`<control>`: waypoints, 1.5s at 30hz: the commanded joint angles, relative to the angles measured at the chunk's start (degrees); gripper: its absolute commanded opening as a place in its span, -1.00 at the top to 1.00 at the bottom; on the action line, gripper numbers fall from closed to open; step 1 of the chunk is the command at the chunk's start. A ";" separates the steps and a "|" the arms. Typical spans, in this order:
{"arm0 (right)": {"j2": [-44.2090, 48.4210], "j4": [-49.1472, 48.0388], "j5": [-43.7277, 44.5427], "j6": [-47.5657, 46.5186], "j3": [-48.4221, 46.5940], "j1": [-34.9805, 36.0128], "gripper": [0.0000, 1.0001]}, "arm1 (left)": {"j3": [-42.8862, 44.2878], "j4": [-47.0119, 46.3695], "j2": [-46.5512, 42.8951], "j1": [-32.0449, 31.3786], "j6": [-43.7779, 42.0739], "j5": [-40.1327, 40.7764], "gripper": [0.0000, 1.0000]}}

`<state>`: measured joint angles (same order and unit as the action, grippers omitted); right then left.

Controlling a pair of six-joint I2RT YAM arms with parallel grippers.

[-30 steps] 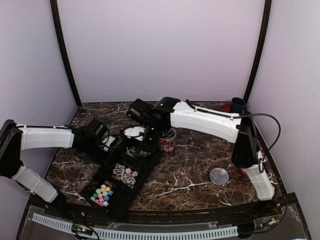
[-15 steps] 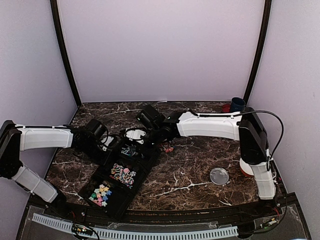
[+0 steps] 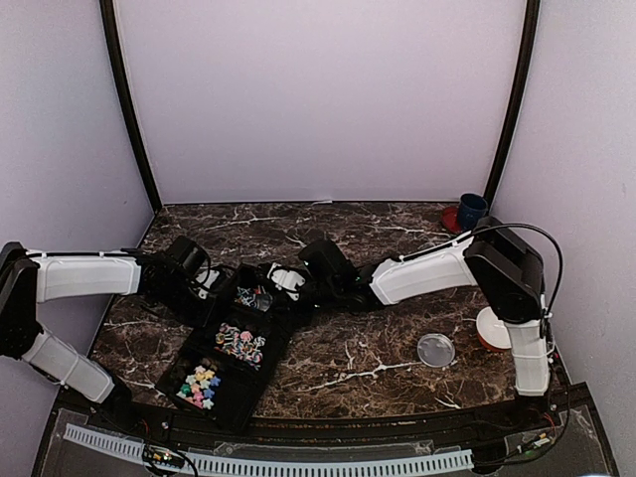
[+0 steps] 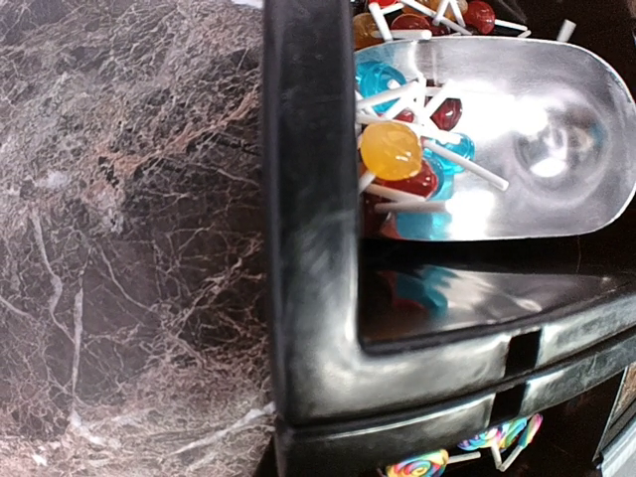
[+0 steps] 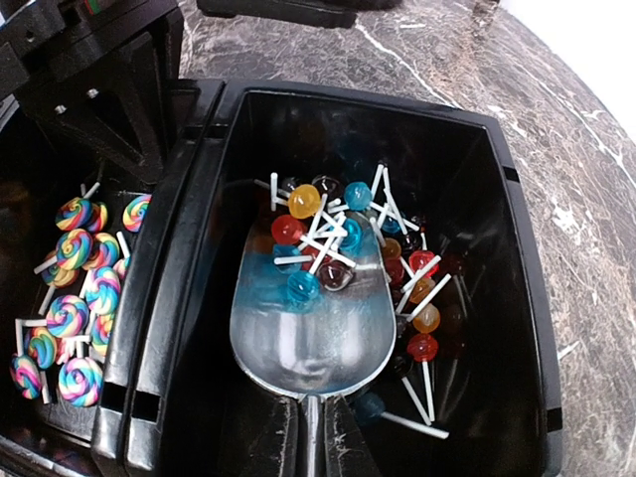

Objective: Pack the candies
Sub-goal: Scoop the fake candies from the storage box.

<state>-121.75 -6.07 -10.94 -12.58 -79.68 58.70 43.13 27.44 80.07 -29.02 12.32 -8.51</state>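
The black three-compartment tray (image 3: 231,370) lies left of centre. My right gripper (image 5: 318,437) is shut on the handle of a metal scoop (image 5: 308,338), whose bowl rests in the tray's far compartment (image 5: 477,189). Small round candies on white sticks (image 5: 320,231) lie on the scoop's front, and more (image 5: 422,298) sit beside it. Swirl lollipops (image 5: 70,298) fill the middle compartment, and pastel star candies (image 3: 202,383) fill the near one. My left gripper (image 3: 202,288) is shut on the tray's left rim (image 4: 308,248); its fingers are hidden in the left wrist view.
A clear round lid (image 3: 435,349) lies on the marble at the right. A white and red dish (image 3: 492,328) sits by the right arm's base. A dark blue cup (image 3: 472,209) and a red object (image 3: 450,214) stand in the back right corner.
My right arm has swung down, so the scoop now lies low in the tray's far compartment. The left arm has barely moved.
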 commanded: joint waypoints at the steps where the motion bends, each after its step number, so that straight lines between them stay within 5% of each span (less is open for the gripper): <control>1: -2.32 -3.74 -0.05 3.36 6.89 1.24 1.00 | 0.99 -3.45 -3.38 -0.72 -0.45 -8.21 1.00; 13: 3.02 -23.98 2.11 4.50 19.94 1.07 1.00 | 0.81 -3.53 -3.35 -0.08 -0.05 -7.92 1.00; 45: 1.80 -43.43 4.74 5.49 25.21 1.07 1.00 | 0.55 -3.89 -4.48 0.38 0.22 -8.21 1.00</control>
<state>-118.69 -43.92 -7.46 -7.79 -56.69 59.27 43.00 27.40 79.59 -28.77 11.14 -10.76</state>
